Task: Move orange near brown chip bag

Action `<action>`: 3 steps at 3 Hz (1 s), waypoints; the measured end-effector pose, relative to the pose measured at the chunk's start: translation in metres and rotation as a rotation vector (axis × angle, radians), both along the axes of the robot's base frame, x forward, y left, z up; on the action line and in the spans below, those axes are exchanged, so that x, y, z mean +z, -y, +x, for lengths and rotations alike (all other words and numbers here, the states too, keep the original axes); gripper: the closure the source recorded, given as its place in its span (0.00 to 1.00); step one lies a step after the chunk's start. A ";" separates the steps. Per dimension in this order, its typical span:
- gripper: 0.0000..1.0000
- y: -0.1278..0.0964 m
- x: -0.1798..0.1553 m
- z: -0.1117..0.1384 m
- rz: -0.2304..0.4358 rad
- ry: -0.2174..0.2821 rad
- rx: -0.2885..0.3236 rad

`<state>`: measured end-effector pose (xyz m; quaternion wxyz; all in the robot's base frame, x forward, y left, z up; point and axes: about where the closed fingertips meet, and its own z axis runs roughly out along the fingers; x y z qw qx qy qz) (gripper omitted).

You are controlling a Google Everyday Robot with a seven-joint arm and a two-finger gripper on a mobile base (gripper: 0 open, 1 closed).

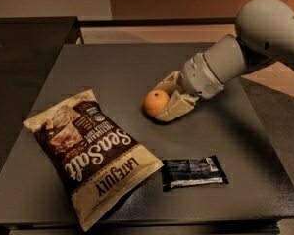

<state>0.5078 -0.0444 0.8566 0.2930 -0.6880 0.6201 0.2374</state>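
The orange [155, 102] sits on the dark table [112, 67] near its middle, between the two cream fingers of my gripper [162, 101], which reaches in from the right on a pale arm. The fingers close on either side of the orange and grip it. The brown chip bag [90, 151], printed "Sea Salt" and "Late July", lies flat at the front left, a short gap left of the orange.
A small dark snack bar wrapper [193, 172] lies at the front right of the table. The table's front edge runs just below the bag and the wrapper. A darker surface [24, 48] stands to the left.
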 end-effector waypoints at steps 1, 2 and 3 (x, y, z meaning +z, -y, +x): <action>1.00 -0.007 -0.003 -0.005 -0.003 -0.023 0.026; 1.00 -0.014 -0.008 -0.009 0.000 -0.053 0.053; 0.83 -0.019 -0.012 -0.012 -0.003 -0.067 0.062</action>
